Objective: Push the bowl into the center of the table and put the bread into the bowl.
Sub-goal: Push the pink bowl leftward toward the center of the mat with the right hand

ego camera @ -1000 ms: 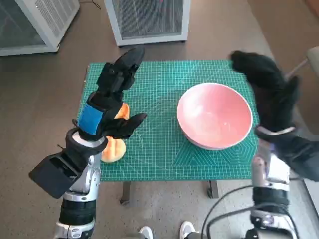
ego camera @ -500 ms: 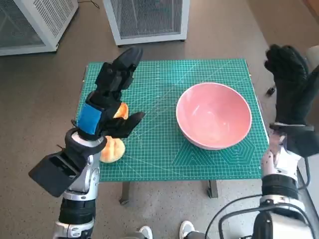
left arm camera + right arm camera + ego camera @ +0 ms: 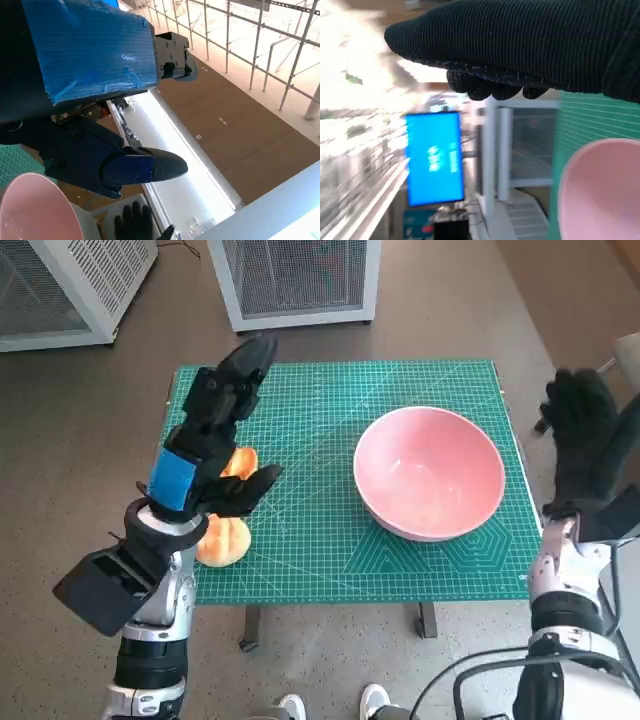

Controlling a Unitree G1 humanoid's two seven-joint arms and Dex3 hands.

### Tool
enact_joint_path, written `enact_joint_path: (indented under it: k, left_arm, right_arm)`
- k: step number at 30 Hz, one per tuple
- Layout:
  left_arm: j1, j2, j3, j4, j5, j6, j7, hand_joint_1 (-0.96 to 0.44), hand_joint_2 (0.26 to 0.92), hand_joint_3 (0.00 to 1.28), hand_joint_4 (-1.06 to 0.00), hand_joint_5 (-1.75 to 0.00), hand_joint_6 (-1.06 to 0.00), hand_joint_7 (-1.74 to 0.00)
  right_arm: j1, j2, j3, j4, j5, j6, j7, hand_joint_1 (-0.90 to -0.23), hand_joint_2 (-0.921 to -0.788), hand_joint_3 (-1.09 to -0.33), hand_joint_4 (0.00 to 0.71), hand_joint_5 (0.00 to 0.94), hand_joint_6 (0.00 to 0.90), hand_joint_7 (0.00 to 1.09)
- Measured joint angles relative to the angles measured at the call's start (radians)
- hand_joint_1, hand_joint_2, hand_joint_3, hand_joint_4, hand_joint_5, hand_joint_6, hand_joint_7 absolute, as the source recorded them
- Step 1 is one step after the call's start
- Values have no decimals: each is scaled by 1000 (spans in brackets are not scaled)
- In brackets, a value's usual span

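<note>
Only the head view shows the bread (image 3: 226,528), lying at the counter's (image 3: 320,560) left edge, partly under the left hand (image 3: 205,455). The pink bowl (image 3: 430,472) sits right of centre and shows in every view. The left hand hovers, fingers (image 3: 240,375) spread, holding nothing. The right hand (image 3: 583,445) is raised beyond the counter's right edge, fingers apart, empty.

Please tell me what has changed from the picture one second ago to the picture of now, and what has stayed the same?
The right hand moved away from beside the pink bowl, out past the right edge of the table, and came nearer the robot; it holds nothing. The left hand shifted only slightly and hovers open above the bread. The bowl and the bread stayed where they were.
</note>
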Motion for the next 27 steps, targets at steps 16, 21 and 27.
enact_joint_path:
  k: [16, 21, 27]
  left_arm:
    - [15, 25, 12, -26, -2, 1, -2, -610, 921, 414, -147, -14, 1, -471]
    - [32, 37, 21, -30, -5, 2, -9, -621, 921, 408, -149, -13, 1, -469]
    - [51, 54, 33, -33, -9, 2, -14, -630, 921, 401, -152, -13, 0, -466]
  right_arm:
    - [-3, 81, -31, 60, -2, 102, -9, -367, -921, -663, 233, 1, 67, 433]
    - [-5, 110, -32, 70, -3, 129, -24, -390, -921, -652, 240, 3, 91, 395]
    - [-14, 140, -32, 75, -3, 167, -35, -395, -921, -645, 251, 7, 120, 389]
